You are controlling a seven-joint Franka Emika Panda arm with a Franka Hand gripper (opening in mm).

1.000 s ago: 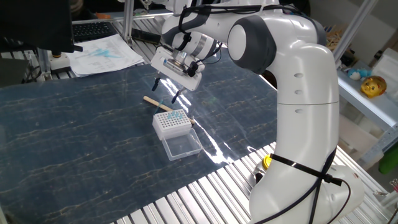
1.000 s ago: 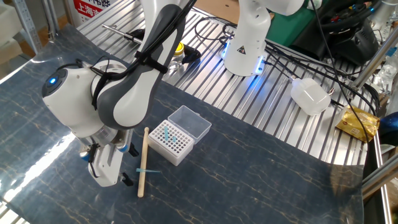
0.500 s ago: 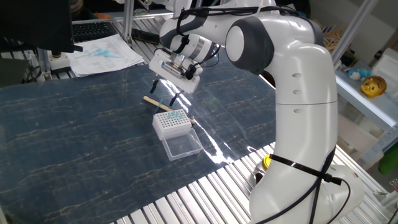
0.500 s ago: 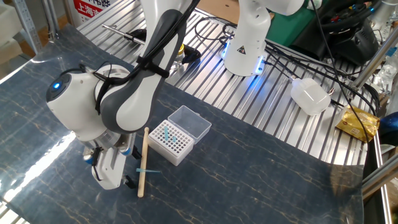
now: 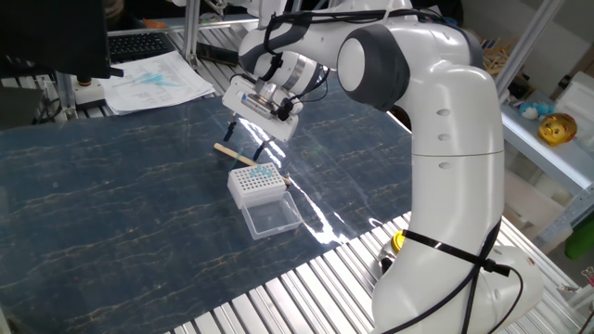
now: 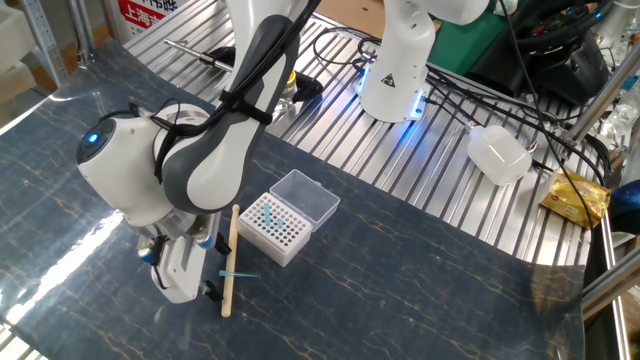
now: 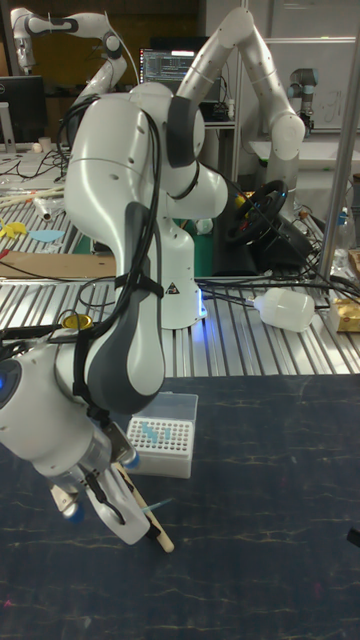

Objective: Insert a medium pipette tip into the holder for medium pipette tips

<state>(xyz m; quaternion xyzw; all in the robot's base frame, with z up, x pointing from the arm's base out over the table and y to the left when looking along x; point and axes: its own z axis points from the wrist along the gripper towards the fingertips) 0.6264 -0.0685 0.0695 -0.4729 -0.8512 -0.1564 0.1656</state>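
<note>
The medium pipette tip (image 6: 238, 275), a slender light-blue piece, lies flat on the dark mat across the lower end of a cream stick (image 6: 230, 258); it also shows in the tall view (image 7: 157, 509). The holder for medium pipette tips (image 5: 257, 184) is a white box with a hole grid and its clear lid (image 5: 271, 218) folded open. A few blue tips (image 6: 268, 215) stand in it. My gripper (image 5: 247, 137) hangs open just above the mat beside the stick, close to the loose tip. One end of the tip is between its fingers (image 5: 263, 145).
The cream stick (image 5: 232, 153) lies beside the holder. Papers (image 5: 153, 79) and a keyboard sit at the mat's far edge. On the slatted metal table are my own base (image 6: 395, 70), cables, a white bottle (image 6: 500, 155) and a yellow object (image 6: 285, 82).
The gripper has shifted a little towards the stick and the loose tip, staying open. The tip, the stick and the holder have not moved.
</note>
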